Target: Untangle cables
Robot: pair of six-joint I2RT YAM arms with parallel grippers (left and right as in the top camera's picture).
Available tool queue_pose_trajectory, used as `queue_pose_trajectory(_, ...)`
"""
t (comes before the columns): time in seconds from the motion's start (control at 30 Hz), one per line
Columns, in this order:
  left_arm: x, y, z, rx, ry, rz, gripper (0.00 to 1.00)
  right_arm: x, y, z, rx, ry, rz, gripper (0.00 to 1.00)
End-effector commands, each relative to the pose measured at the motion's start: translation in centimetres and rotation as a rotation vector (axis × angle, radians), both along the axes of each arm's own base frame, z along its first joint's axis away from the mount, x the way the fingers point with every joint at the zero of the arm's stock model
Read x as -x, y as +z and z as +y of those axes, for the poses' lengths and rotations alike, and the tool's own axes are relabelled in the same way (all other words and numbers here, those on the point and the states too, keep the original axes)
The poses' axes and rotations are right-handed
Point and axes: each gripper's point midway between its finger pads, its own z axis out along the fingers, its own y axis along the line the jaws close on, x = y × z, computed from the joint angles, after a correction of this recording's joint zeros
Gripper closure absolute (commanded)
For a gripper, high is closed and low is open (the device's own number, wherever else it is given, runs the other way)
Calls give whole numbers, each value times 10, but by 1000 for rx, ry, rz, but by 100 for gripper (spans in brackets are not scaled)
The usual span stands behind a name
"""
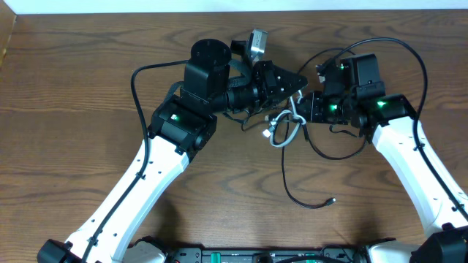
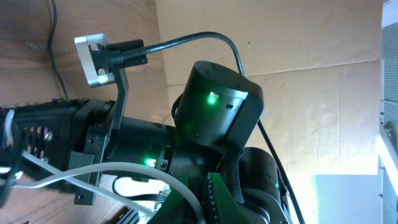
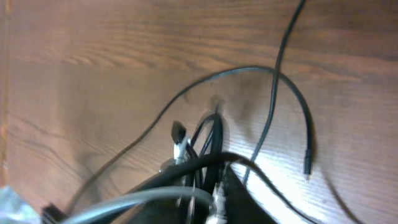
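As both arms meet over the far middle of the wooden table, the cables lie in a loose bundle just under and between the two grippers. The left gripper points to the right, and its fingers are pressed together into one narrow tip. I cannot tell if a cord is caught between them. The right gripper points to the left, very near the left one, and it is well above the table. Its fingers are hidden by the cords and by shadow, so I cannot tell if they are spread or pinching.

The white cable makes a short loop beside the right gripper, on the side nearer to the robot. One black cable runs from the bundle toward the near edge, curves to the right and ends in a small plug that lies alone on the wood. Another black loop rests under the right arm.

In the right wrist view the bundle is a dark knot of crossing cords, with a pale cord passing below it, and a thin black cord arches away to a plug end.
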Motion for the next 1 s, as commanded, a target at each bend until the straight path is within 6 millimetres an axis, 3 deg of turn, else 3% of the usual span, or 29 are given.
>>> queue_pose_trajectory(0.0, 4, 11, 0, 12, -21, -47, 92, -2, -2, -1, 17, 0, -4, 99)
queue_pose_trajectory(0.13, 5, 5, 1, -12, -24, -44, 93, -4, 3, -12, 58, -37, -33, 99)
queue_pose_trajectory(0.23, 1, -7, 4, -61, 1, -48, 93, -4, 7, -34, 154, -109, -61, 99)
queue_pose_trajectory(0.4, -18, -60, 34, -282, 204, 60, 93, 2, 20, -73, 315, -254, -102, 99)
queue_pose_trajectory(0.5, -27, -93, 64, -447, 358, 127, 92, 7, 32, -72, 294, -252, -130, 99)
queue_pose_trajectory(0.6, -30, -111, 87, -559, 454, 155, 92, 11, 46, -61, 231, -209, -165, 99)
queue_pose_trajectory(0.83, -28, -134, 123, -732, 575, 191, 92, 17, 86, -25, 32, -70, -278, 99)
queue_pose_trajectory(0.97, -23, -140, 126, -762, 566, 210, 85, 20, 103, -12, -44, -18, -322, 99)
